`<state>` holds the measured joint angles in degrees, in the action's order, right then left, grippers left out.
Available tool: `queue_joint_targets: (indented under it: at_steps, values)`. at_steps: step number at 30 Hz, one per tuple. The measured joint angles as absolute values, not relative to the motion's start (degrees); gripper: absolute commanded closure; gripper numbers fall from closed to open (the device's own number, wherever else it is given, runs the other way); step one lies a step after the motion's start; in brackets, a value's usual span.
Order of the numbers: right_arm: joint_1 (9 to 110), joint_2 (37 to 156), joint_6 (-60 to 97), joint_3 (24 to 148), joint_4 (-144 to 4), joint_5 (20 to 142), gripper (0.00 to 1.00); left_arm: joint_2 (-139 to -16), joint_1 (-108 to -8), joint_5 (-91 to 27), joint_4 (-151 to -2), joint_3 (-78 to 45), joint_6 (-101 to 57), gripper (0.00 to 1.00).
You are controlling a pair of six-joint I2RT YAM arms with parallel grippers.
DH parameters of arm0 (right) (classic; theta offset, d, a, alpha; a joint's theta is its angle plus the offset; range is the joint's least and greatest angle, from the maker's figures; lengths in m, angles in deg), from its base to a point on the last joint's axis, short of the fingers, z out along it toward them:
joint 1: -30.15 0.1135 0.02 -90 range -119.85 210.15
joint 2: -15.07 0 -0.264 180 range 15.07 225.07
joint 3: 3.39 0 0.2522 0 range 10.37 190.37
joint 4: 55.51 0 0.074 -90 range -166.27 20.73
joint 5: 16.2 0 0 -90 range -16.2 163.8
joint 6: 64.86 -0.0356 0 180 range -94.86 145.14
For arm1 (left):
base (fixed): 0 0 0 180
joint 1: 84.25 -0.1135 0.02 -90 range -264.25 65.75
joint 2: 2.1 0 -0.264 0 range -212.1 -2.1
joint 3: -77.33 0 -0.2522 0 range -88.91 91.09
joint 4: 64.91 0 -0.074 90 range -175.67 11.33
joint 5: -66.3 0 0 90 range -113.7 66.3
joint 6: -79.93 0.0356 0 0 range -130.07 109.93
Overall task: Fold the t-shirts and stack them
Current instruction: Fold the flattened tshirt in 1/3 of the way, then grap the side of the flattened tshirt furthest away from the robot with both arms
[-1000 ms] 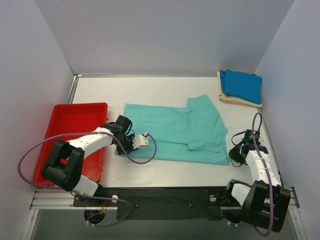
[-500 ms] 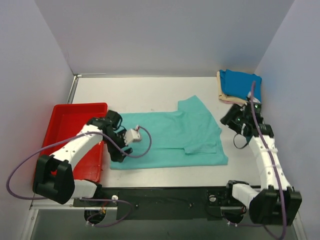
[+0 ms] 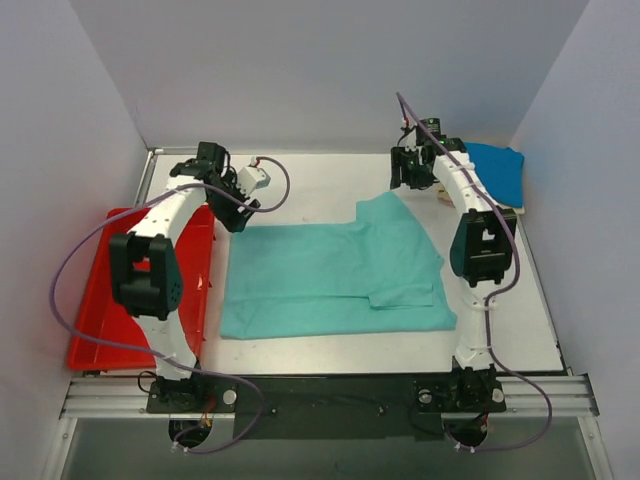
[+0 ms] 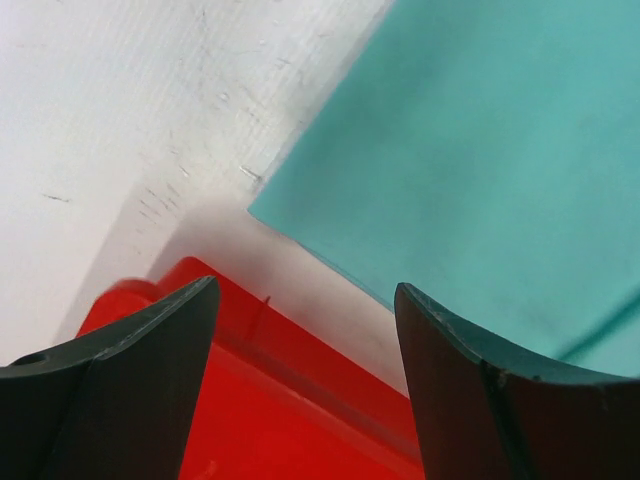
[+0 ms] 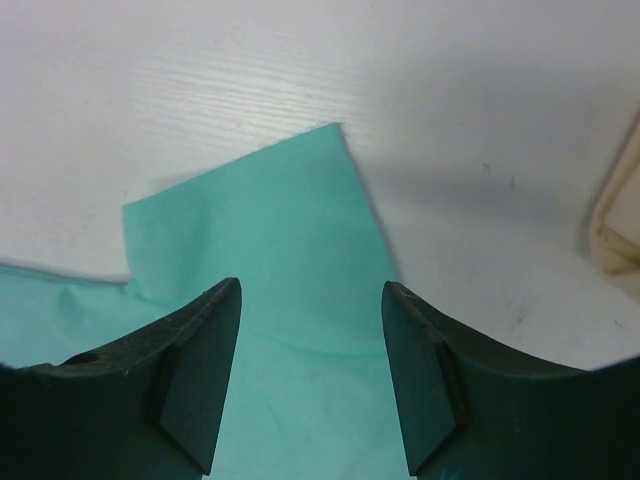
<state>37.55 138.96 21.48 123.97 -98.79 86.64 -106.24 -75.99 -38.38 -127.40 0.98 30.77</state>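
The teal-green t-shirt [image 3: 330,270] lies spread flat in the middle of the table, with one sleeve folded in at its right. My left gripper [image 3: 238,214] hovers open over its far left corner [image 4: 470,150], beside the tray, holding nothing [image 4: 302,288]. My right gripper [image 3: 411,174] hangs open above the far right sleeve [image 5: 280,230], also empty [image 5: 310,286]. The bright blue t-shirt [image 3: 496,172] sits folded on the cream t-shirt [image 3: 503,208] at the far right corner. A cream edge [image 5: 615,230] shows in the right wrist view.
A red plastic tray [image 3: 95,300] stands along the left side of the table; its rim [image 4: 300,350] is right under my left gripper. White walls close in the table at the back and on both sides.
Both arms have swung from the shirt's near edge out to its far corners. Both grippers have gone from shut to open. The teal shirt now reaches a little further left.
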Motion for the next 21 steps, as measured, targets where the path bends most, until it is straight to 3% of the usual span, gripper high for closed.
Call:
queue_joint_targets:
  at_steps: [7, 13, 15, 16, 19, 21]
  values:
    - [37.7, 157.8, 25.1, 139.9, -105.8, 85.1, 0.43, -122.7, -77.0, -33.6, -128.2, 13.2, 30.9, 0.15]
    - [37.7, 160.4, 26.9, 143.3, -109.2, 84.7, 0.47, -128.2, -77.9, -34.6, -130.6, 18.5, 33.2, 0.15]
    - [37.7, 160.7, 27.2, 143.3, -111.1, 84.9, 0.57, -129.7, -77.9, -35.3, -132.8, 20.2, 34.4, 0.16]
    - [37.7, 161.0, 27.4, 143.3, -111.9, 85.2, 0.71, -130.6, -77.9, -35.6, -133.9, 21.3, 34.9, 0.18]
    - [37.8, 161.2, 28.8, 143.2, -113.1, 86.0, 0.85, -133.8, -77.9, -36.8, -137.2, 24.4, 36.5, 0.19]
    - [37.8, 161.2, 29.2, 143.1, -113.7, 86.6, 1.00, -135.0, -77.9, -37.7, -139.2, 24.8, 37.5, 0.21]
